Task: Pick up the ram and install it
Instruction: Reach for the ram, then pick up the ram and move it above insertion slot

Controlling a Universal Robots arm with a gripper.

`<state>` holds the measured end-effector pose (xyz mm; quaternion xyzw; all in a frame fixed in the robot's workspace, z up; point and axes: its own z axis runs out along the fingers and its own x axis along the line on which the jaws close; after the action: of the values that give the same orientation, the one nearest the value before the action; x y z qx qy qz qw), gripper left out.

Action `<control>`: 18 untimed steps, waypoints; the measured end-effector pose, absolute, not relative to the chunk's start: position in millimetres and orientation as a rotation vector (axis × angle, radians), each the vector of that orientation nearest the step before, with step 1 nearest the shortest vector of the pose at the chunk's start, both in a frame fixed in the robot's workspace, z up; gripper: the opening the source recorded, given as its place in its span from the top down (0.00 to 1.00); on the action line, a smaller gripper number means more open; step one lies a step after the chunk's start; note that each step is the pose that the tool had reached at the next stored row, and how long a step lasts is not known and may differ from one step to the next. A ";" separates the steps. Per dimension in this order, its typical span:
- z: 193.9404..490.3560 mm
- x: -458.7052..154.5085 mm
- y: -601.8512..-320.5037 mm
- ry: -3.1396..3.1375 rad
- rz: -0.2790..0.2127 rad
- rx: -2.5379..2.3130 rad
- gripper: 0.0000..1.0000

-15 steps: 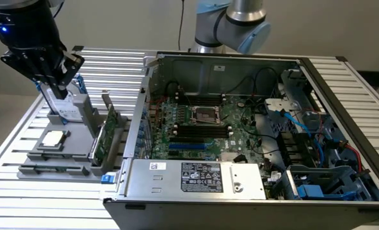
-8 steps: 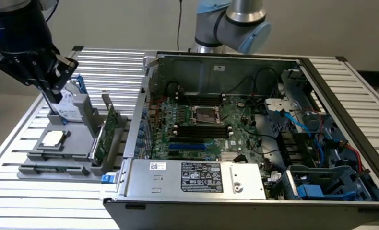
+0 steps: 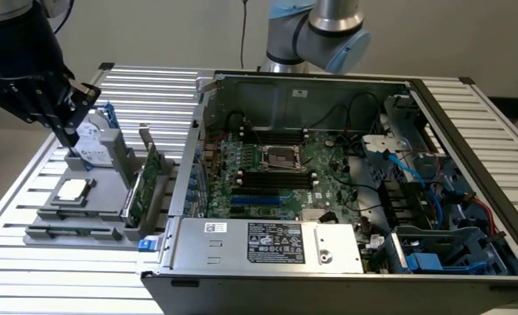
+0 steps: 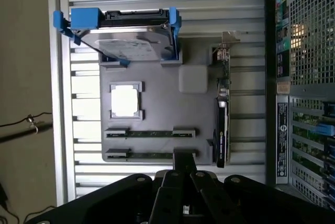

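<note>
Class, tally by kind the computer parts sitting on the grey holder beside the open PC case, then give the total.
Hard drive: 1
Processor chip: 1
Ram sticks: 2
Expansion card: 1
Total: 5

On the slatted table (image 3: pixel 31 262), a fixture tray (image 3: pixel 101 200) sits to the exterior view's left of the open computer case (image 3: pixel 285 98). On the tray, the hard drive (image 3: pixel 97 147) is farthest back and the processor (image 3: pixel 73 190) lies before it. Nearest are two ram sticks (image 4: pixel 151 133) (parallel, apart). The expansion card (image 3: pixel 141 190) stands along the case-side edge.
</note>
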<state>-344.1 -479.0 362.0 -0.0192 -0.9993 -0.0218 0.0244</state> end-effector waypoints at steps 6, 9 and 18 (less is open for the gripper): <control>361.6 -349.8 -479.1 -3.096 -0.068 -0.058 0.89; 361.6 -349.8 -479.1 -3.096 -0.068 -0.058 0.89; 361.6 -350.2 -479.6 -3.096 -0.068 -0.047 0.89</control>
<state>-350.2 -479.6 361.6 -0.0153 -0.9994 -0.0219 0.0225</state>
